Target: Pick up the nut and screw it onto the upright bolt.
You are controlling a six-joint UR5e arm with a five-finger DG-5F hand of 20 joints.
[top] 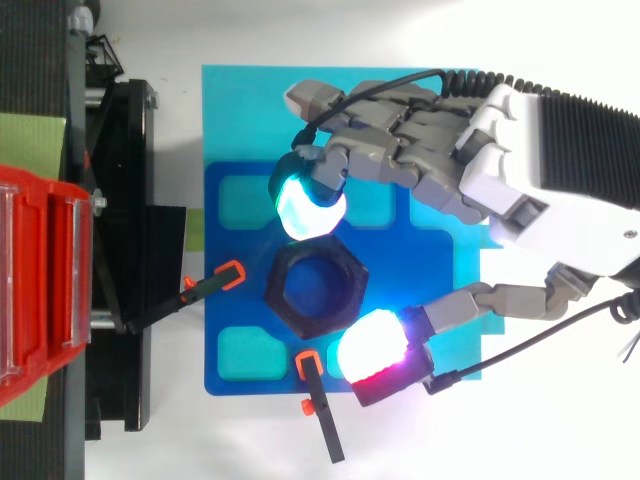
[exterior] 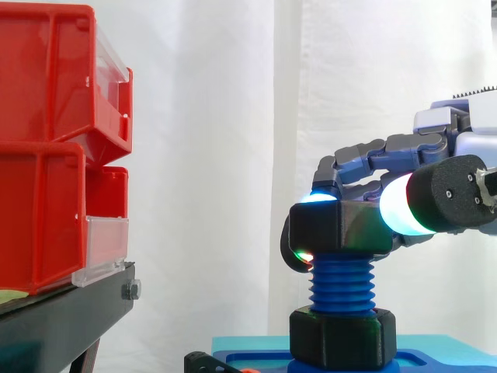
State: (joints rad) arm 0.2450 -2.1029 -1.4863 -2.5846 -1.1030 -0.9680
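Room is open above the nut (exterior: 340,225) and to its left. Red bins (exterior: 46,140) stand further left; clamps (top: 322,425) crowd the blue base (top: 215,230).

I count two red bins (exterior: 46,85) (exterior: 39,217). One blue bolt (exterior: 342,284). On it an upper nut (exterior: 342,225) and a lower nut (exterior: 342,338), both black, two in all. Two orange-tipped clamps (top: 205,288) (top: 322,415). One blue tray (top: 215,250). One hand (top: 500,170), mine.

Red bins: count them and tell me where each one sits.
2. The upper red bin is stacked on the lower red bin, which rests on the black stand at the side view's left edge. Others may lie out of frame.
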